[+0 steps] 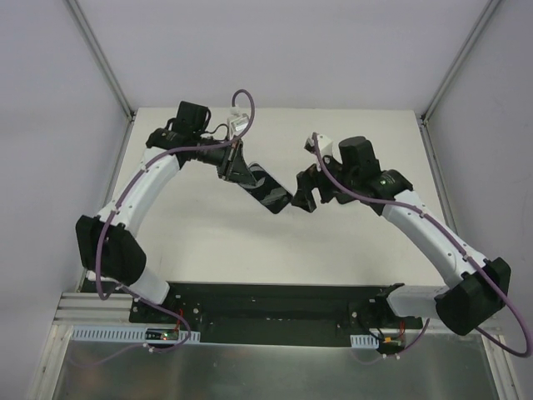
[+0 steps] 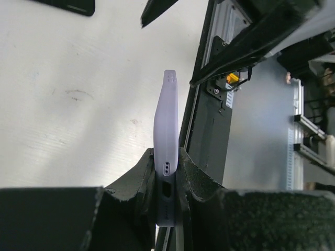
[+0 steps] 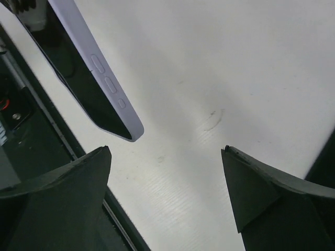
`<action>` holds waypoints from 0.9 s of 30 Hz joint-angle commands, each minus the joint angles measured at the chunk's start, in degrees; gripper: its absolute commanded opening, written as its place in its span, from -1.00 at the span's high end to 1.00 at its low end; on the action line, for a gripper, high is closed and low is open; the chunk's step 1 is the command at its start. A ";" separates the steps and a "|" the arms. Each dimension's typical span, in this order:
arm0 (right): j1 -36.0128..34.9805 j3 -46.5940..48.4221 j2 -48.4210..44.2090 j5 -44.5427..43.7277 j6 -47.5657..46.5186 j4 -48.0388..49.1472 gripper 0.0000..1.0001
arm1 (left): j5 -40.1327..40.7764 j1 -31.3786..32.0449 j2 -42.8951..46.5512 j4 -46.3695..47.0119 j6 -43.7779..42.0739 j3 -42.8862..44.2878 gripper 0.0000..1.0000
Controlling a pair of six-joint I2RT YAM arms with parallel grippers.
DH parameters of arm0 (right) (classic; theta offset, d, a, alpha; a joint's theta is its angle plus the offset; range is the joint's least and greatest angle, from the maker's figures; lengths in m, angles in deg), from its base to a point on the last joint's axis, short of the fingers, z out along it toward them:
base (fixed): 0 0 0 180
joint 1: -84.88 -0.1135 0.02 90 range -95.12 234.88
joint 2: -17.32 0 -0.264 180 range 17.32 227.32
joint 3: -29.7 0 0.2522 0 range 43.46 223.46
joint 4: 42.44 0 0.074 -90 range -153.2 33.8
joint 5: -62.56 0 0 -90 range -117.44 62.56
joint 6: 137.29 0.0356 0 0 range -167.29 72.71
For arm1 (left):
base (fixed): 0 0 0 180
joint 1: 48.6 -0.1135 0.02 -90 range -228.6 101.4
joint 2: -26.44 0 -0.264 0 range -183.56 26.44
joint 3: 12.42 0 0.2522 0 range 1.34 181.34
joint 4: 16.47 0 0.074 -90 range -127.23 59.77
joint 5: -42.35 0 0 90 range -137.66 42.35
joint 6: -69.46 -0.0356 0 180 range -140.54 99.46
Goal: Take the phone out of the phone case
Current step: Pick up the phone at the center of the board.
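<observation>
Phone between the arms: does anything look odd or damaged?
Nothing looks damaged. The phone, in its lilac case, is clamped at one end by the left claw, off the table; the right claw stands open beside it.

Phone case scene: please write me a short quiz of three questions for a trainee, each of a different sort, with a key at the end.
1. True or false: the right gripper stands open and holds nothing.
2. What grips the lavender phone case? A) the left gripper B) the right gripper C) neither gripper
3. Fill in the missing word: the phone is still ____ its case.

Key: 1. true; 2. A; 3. inside
</observation>
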 commanded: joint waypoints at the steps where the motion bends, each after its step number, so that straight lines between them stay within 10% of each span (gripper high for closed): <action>1: 0.32 2.96 -0.29 14.62 -1.58 -1.95 -0.87 | -1.38 2.28 6.44 -3.17 -8.55 -0.43 1.00; 27: 0.15 0.06 4.11 30.54 -4.13 -0.72 -0.43 | 1.89 8.17 10.32 -2.39 -13.66 0.27 1.00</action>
